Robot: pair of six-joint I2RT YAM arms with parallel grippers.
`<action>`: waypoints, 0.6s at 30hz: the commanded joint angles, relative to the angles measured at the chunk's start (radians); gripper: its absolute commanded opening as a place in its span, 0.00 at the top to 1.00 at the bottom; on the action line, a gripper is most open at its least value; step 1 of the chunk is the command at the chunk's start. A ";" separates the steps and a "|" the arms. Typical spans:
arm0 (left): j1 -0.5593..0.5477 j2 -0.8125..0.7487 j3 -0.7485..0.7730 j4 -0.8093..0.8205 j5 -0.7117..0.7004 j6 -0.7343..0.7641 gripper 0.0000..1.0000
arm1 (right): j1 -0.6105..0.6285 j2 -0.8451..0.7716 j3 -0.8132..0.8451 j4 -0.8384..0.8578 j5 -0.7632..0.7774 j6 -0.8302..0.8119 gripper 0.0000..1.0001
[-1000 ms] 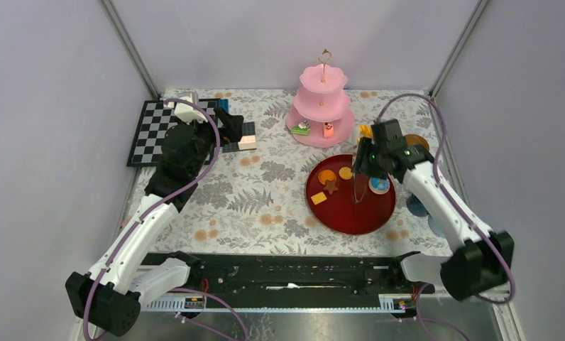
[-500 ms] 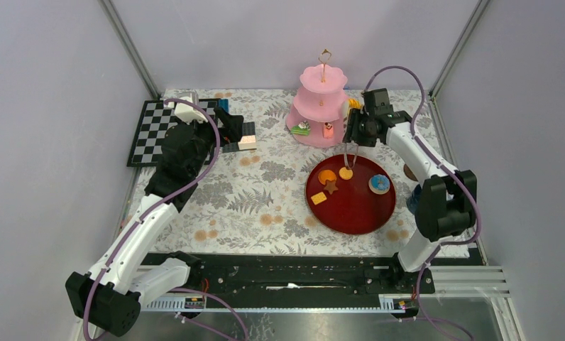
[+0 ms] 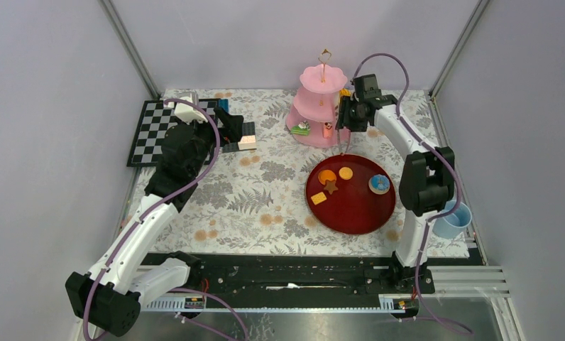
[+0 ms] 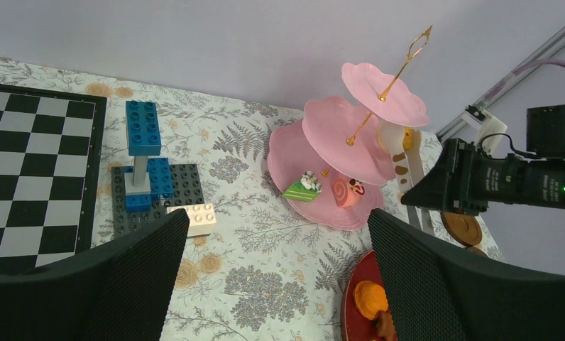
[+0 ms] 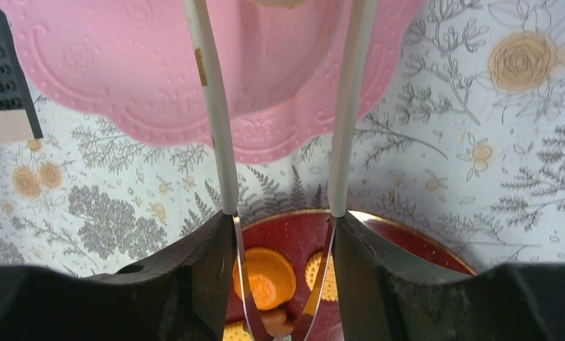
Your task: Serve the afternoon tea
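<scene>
Right wrist: tongs [image 5: 212, 106] before pink stand [image 5: 280, 71]

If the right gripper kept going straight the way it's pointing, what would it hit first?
Probably the pink three-tier stand: the white tongs held in the right gripper reach over one of its tiers, so they'd touch first. Height is unclear.

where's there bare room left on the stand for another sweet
Top and middle tiers of the pink stand look bare; its bottom tier's front holds the green cake and pink roll. Crowded on its right: right gripper, tongs.
</scene>
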 commanded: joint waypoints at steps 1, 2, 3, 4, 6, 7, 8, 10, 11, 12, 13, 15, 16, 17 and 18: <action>-0.003 -0.016 0.049 0.017 0.007 -0.001 0.01 | -0.003 0.066 0.121 -0.008 0.018 -0.036 0.54; -0.003 -0.016 0.049 0.017 0.005 -0.001 0.01 | -0.002 0.080 0.138 -0.011 0.020 -0.040 0.53; -0.002 -0.017 0.049 0.017 0.003 0.000 0.01 | -0.003 0.091 0.154 -0.015 0.022 -0.043 0.53; -0.002 -0.016 0.050 0.017 0.002 0.000 0.01 | -0.003 0.104 0.168 -0.017 0.025 -0.047 0.51; -0.002 -0.015 0.051 0.017 0.002 0.000 0.01 | -0.003 0.132 0.213 -0.034 0.033 -0.054 0.50; -0.001 -0.014 0.051 0.017 0.004 0.001 0.01 | -0.003 0.144 0.229 -0.041 0.035 -0.057 0.49; -0.001 -0.013 0.052 0.017 0.004 0.002 0.01 | -0.003 0.154 0.243 -0.046 0.038 -0.060 0.47; -0.002 -0.011 0.052 0.017 0.004 0.002 0.01 | -0.003 0.163 0.261 -0.052 0.041 -0.064 0.44; -0.002 -0.011 0.052 0.017 0.004 0.001 0.01 | -0.003 0.165 0.266 -0.055 0.042 -0.063 0.42; -0.001 -0.010 0.052 0.017 0.004 0.001 0.01 | -0.003 0.165 0.269 -0.054 0.041 -0.063 0.41; -0.001 -0.009 0.052 0.017 0.004 0.001 0.01 | -0.003 0.164 0.272 -0.055 0.040 -0.063 0.40; -0.001 -0.008 0.052 0.017 0.005 0.000 0.01 | -0.003 0.163 0.270 -0.055 0.044 -0.066 0.38; -0.001 -0.008 0.052 0.017 0.007 0.000 0.01 | -0.003 0.162 0.269 -0.057 0.048 -0.068 0.37; -0.001 -0.008 0.052 0.017 0.007 0.000 0.01 | -0.002 0.160 0.269 -0.059 0.048 -0.069 0.36; -0.001 -0.006 0.052 0.017 0.008 0.000 0.01 | -0.002 0.157 0.267 -0.059 0.048 -0.070 0.36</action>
